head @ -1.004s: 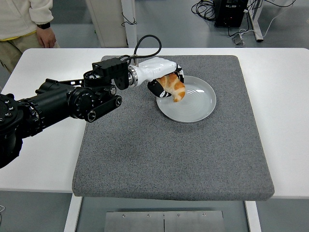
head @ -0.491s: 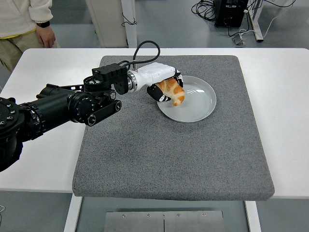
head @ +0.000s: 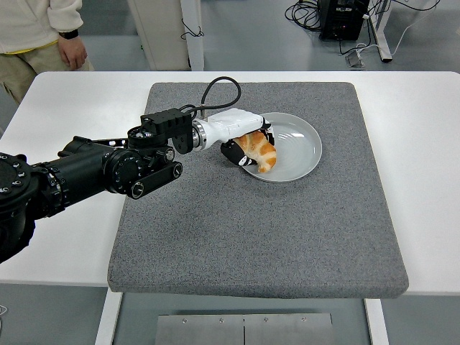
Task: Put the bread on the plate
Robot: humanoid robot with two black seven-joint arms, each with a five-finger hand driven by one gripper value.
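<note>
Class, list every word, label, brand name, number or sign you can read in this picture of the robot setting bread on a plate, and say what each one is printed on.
No readable text appears in this view.
Left robot hand and its arm: no legible markings.
Bread, plate, grey mat, white table: all plain, with no print.
Black equipment on the floor at the top: any label is too small to read.

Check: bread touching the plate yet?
Cannot tell. In the head view the bread, gripped by the left hand, overlaps the plate's near-left rim, but a top-down angle shows neither contact nor gap.
</note>
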